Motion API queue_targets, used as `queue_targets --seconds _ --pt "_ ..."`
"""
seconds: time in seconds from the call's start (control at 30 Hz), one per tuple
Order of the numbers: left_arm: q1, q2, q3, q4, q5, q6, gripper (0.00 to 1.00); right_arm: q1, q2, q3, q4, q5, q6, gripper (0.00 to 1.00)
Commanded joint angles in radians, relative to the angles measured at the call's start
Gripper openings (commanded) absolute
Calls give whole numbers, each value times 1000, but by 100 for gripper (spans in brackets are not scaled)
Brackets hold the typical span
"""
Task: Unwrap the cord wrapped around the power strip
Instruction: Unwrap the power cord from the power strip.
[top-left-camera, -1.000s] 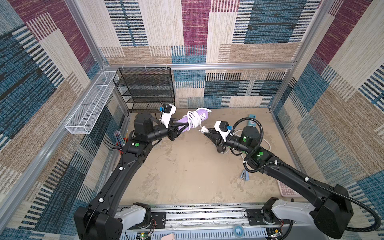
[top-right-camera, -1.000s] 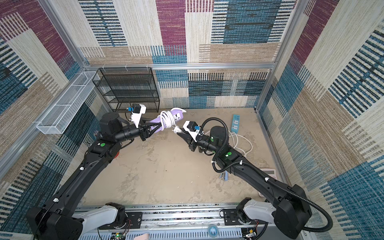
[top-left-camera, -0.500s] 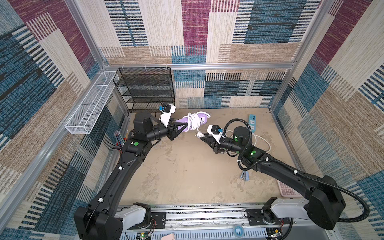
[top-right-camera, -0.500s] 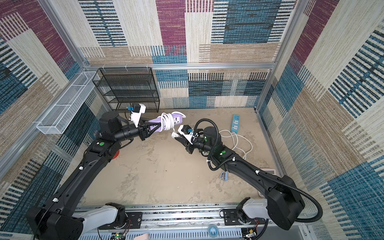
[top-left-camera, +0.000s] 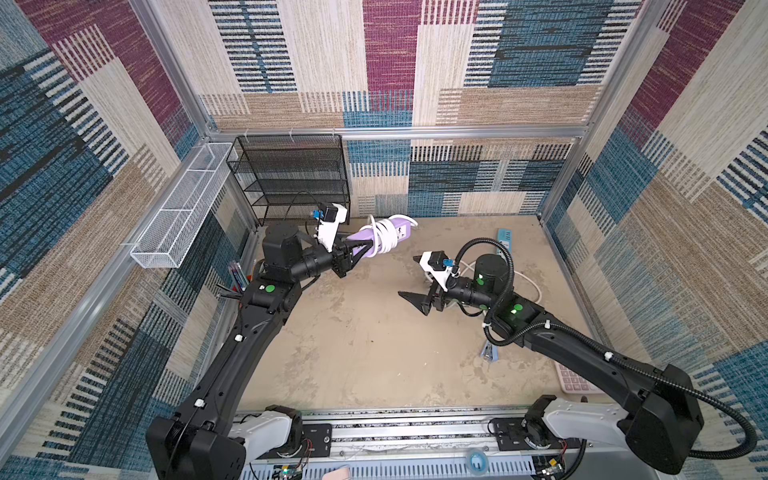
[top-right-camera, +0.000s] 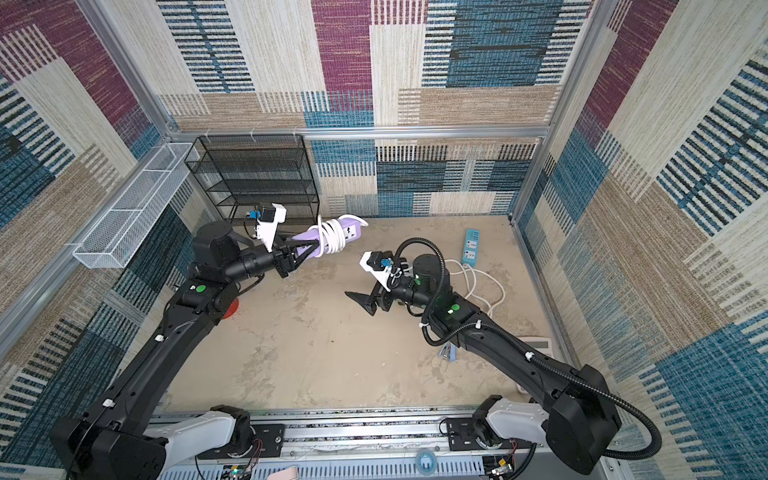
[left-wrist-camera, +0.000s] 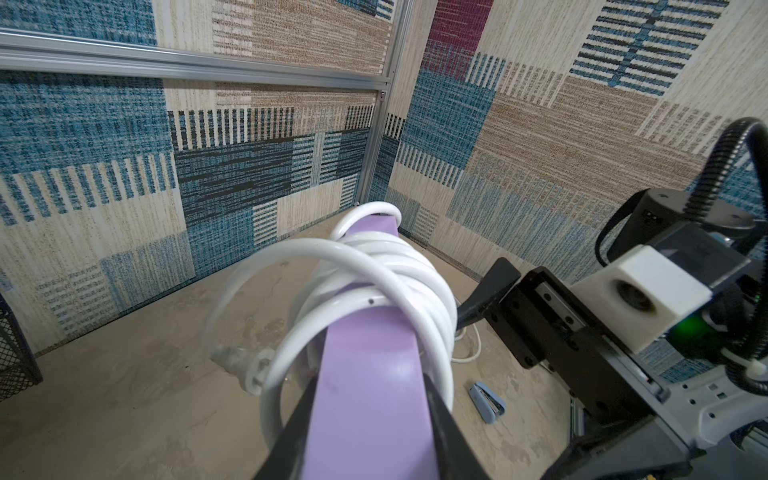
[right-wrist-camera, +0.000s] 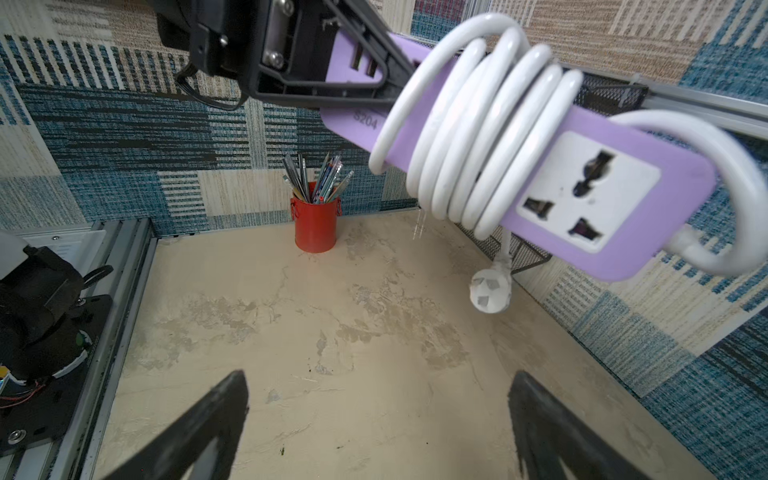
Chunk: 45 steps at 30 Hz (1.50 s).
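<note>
- Left gripper (top-left-camera: 365, 250): clenched on one end of the purple power strip (top-left-camera: 398, 228). Both black fingers (left-wrist-camera: 449, 432) press its long sides.
- Power strip: held in the air over the table (top-left-camera: 353, 353), tilted, free end pointing away from the left arm. It sits left of centre in the upper half of both top views, just in front of the black mesh rack (top-left-camera: 291, 183).
- White cord (right-wrist-camera: 478, 137): several tight turns around the strip's middle, plus one looser turn nearer the left gripper. A further loop arcs past the free end beside the socket face.
- Plug (right-wrist-camera: 488, 293): hangs free below the coil, touching nothing.
- Right gripper (top-left-camera: 408, 277): released, jaws spread wide, nothing between them. In a top view it is right of centre, to the lower right of the strip and apart from it.
- Also noted: red pen cup (right-wrist-camera: 316, 224) standing by the wall; blue power strip (top-left-camera: 505, 240) lying flat at the upper right of the table.
</note>
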Motion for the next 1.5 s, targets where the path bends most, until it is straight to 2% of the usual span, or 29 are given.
queue_targets --seconds 0.0,0.17,0.47,0.77,0.97,1.33,1.47 --pt "2 -9 23 62 21 -9 0 -56 -31 10 9 -45 46 98" --pt "2 -12 37 60 62 -23 0 -154 -48 -10 51 -104 114 98" --pt "2 -15 53 106 193 -74 0 -177 36 -7 204 -208 203 98" --pt "2 -28 36 202 301 -133 0 -255 107 -30 434 -367 337 98" --pt "2 -17 27 276 366 -189 0 -254 212 34 551 -471 425 99" --pt "2 -3 7 374 430 -253 0 -214 325 137 556 -503 435 91" --pt "2 2 2 399 442 -273 0 -192 362 176 570 -506 444 86"
